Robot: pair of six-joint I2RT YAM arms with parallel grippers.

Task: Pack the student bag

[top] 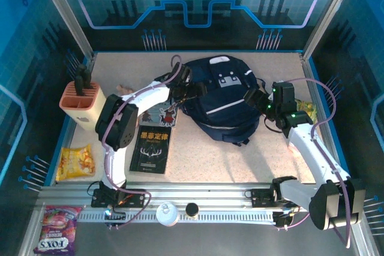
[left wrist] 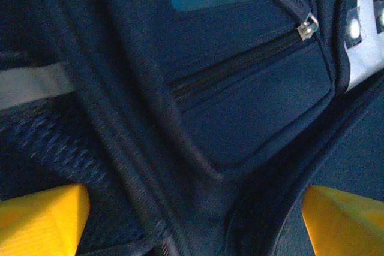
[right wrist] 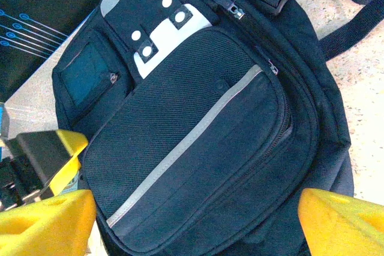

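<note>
On the near part of the table (top: 240,160), a black book (top: 151,148) and a yellow snack packet (top: 75,163) are seen lying left of centre. Farther back, the student bag (top: 225,103) is laid at the table's middle, front pocket up. The jaws of the left arm (top: 197,90) are spread wide close at its left side and the jaws of the right arm (top: 255,97) are held open at its right, with nothing gripped.

Counted on table (top: 240,160): one bag (top: 225,103), centre toward far edge. Two books left of it: black book (top: 151,148), second book (top: 161,114) partly under an arm (top: 144,97). One knife block (top: 81,103), left edge. Three snack packets: yellow packet (top: 75,163) near-left corner, green packet (top: 307,111) right edge, pink packet (top: 57,238) off the table, beyond near-left corner.
</note>
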